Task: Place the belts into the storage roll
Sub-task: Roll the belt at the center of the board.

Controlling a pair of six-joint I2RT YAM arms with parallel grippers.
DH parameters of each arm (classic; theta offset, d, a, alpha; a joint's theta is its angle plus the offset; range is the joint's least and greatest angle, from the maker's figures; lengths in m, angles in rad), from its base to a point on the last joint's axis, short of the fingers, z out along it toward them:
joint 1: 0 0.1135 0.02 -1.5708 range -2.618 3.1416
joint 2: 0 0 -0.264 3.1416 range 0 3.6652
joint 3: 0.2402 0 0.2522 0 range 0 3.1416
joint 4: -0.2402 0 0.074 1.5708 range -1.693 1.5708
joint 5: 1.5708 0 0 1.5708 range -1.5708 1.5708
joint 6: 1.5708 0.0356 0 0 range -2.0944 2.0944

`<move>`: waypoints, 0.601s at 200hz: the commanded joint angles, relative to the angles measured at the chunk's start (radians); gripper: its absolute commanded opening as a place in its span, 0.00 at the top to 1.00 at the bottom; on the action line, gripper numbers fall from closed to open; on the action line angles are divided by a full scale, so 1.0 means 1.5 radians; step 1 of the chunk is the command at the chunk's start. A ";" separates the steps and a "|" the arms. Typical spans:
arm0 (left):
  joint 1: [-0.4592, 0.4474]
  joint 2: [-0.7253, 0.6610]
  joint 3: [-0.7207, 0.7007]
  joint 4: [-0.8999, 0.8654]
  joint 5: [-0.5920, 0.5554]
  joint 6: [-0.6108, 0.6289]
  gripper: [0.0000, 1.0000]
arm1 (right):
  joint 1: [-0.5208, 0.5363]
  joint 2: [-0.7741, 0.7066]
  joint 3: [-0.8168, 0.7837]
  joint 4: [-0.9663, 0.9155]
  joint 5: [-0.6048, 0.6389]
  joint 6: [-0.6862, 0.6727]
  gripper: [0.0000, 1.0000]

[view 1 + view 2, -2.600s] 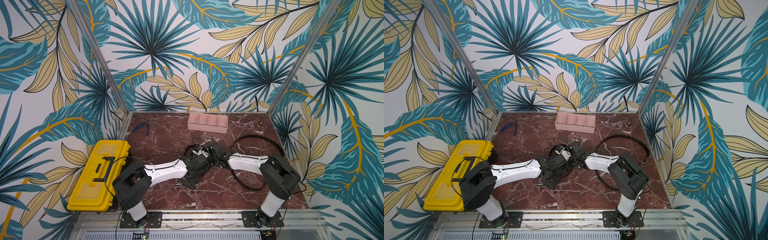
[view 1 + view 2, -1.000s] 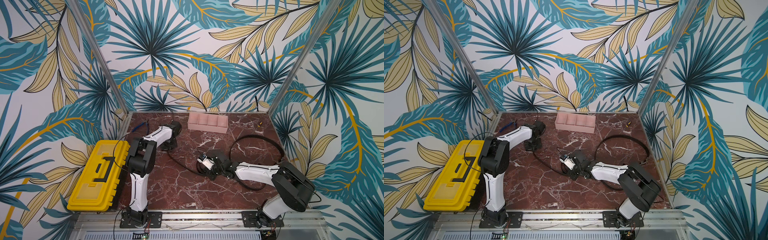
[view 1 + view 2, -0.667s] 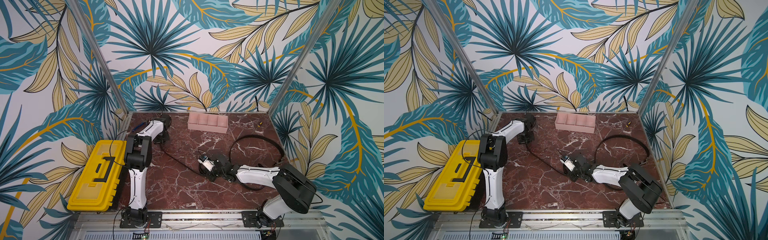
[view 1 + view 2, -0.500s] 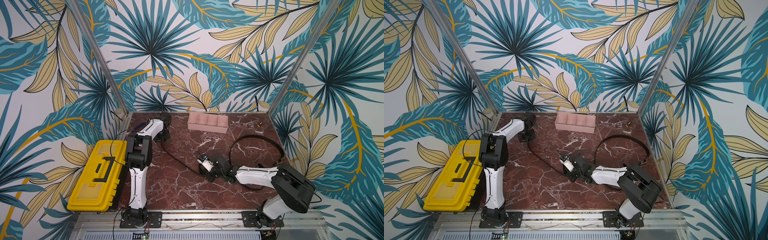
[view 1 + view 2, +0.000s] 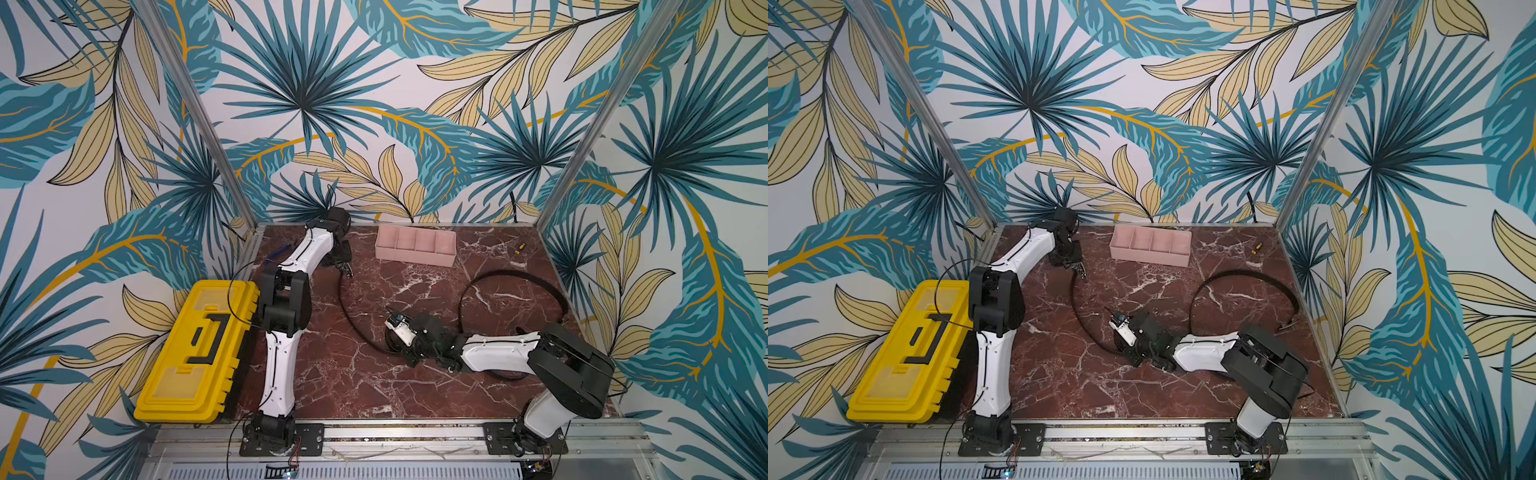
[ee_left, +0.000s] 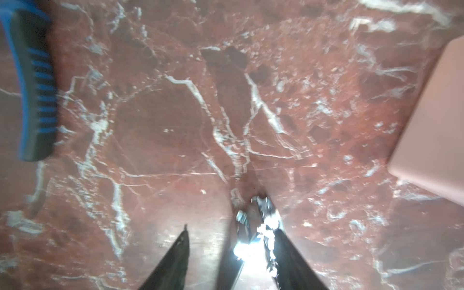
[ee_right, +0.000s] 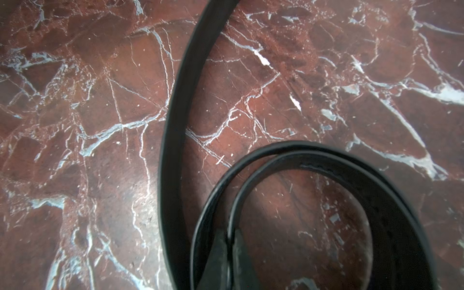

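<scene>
At the far left the yellow toolbox sits closed, off the table edge, no part of this job. Next over, my left hand is out near the back of the table. A second ago it was pressed together on the buckle end of the first belt. Now its fingers are spread and the buckle lies on the marble against one of them, so that end is let go. I take it the strap is now drawn out long enough to be wound up. Just beside that hand stands the pink tray. All four of its compartments are empty, so neither belt is stored yet.

From the buckle the first belt curves across the table to my right hand, which is low at mid-table. That hand is pinching the strap at the inner turn of a loose coil, fingertips pressed together on it. Further right, the second belt lies in a wide open arc, untouched.
</scene>
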 commanded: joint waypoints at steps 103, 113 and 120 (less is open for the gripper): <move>-0.162 -0.390 -0.504 0.057 0.082 -0.250 0.01 | 0.009 0.040 -0.003 -0.084 -0.013 0.007 1.00; -0.184 -0.372 -0.519 0.066 0.093 -0.278 0.03 | 0.009 0.038 -0.003 -0.085 -0.014 0.006 1.00; -0.198 -0.362 -0.531 0.073 0.094 -0.304 0.04 | 0.009 0.037 -0.003 -0.087 -0.014 0.005 1.00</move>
